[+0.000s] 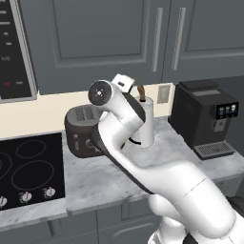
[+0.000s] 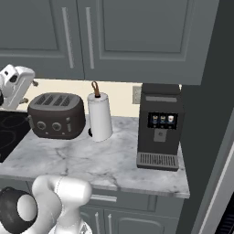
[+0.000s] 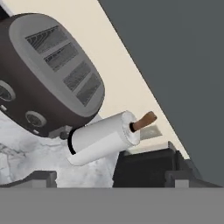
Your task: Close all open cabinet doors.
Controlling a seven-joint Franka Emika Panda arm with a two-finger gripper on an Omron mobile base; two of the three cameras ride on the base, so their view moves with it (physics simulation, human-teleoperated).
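Observation:
Two tall dark grey cabinet doors point(image 1: 95, 33) point(image 1: 209, 28) hang above the counter, their long silver bar handles point(image 1: 157, 40) side by side. In the right base view the same cabinet doors point(image 2: 41, 32) point(image 2: 146, 32) look flush with each other. My gripper point(image 3: 111, 180) is open, its two dark fingertips point(image 3: 41, 178) far apart with nothing between them. The white hand point(image 2: 16, 84) hovers just under the cabinets, higher than the toaster. A dark grey cabinet face point(image 3: 175, 65) takes up the hand view's upper right.
On the marble counter point(image 2: 91, 160) stand a dark toaster point(image 2: 57, 114), a paper towel roll point(image 2: 99, 116) and a black coffee machine point(image 2: 160, 128). A black cooktop point(image 1: 28, 171) lies to the left, under a control panel point(image 1: 14, 47). A tall dark panel point(image 2: 208, 114) bounds the right.

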